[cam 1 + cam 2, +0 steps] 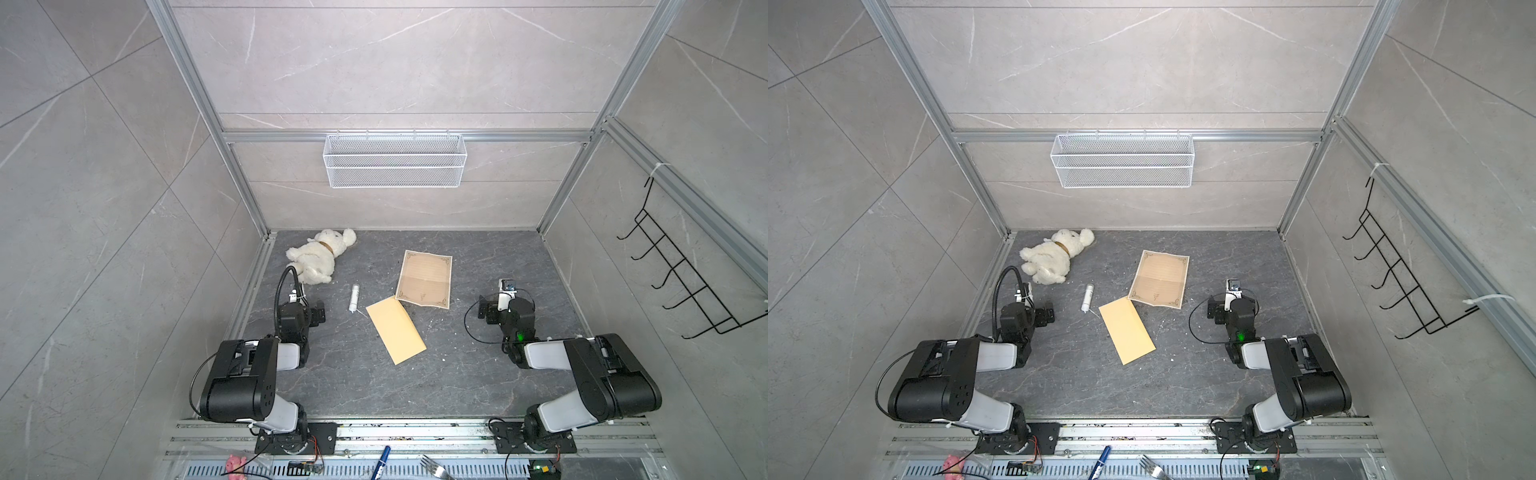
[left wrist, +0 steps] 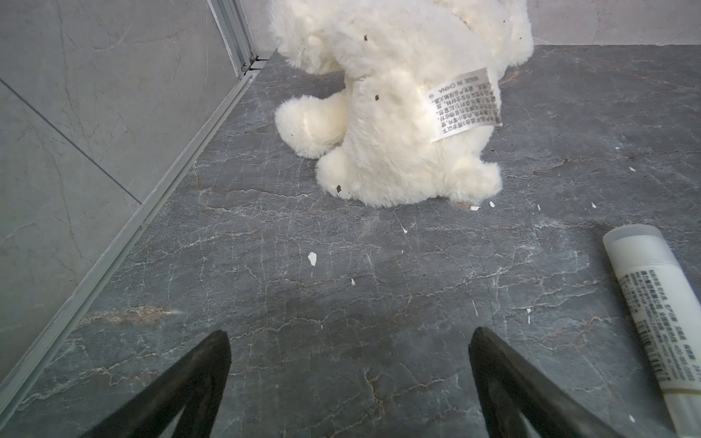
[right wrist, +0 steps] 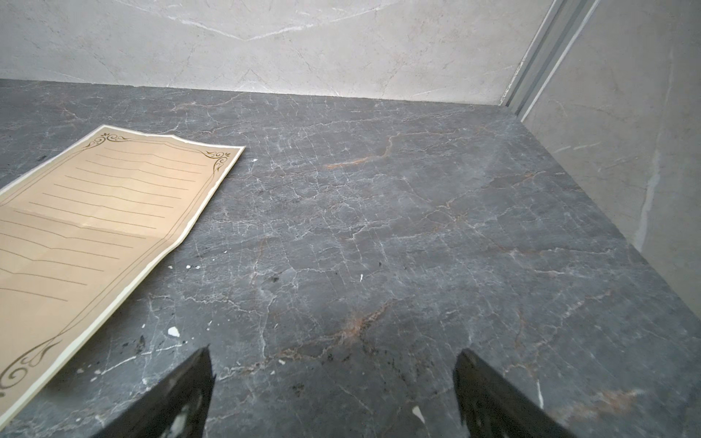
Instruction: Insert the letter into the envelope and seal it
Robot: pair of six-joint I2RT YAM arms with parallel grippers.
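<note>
Two grippers, neither holding anything: the left gripper and the right gripper each show their jaws spread wide over bare table, low and well apart from one another. The letter lies flat and unfolded, creases showing, toward the back of the table; its long axis runs roughly away from the robot, slightly tilted. From the right gripper it lies just to the inner side and a little ahead, its near edge close beside the fingertips in the right wrist view; the right arm is plainly the nearer one. The envelope lies flat between the two arms, its long axis on a diagonal, far corner meeting the letter's near corner; whether they overlap or merely touch cannot be told from above. A glue stick lies between the left gripper and the envelope; a plush toy sits behind it. Nothing is started yet; the letter probably wants folding first, being wider than the envelope.
</note>
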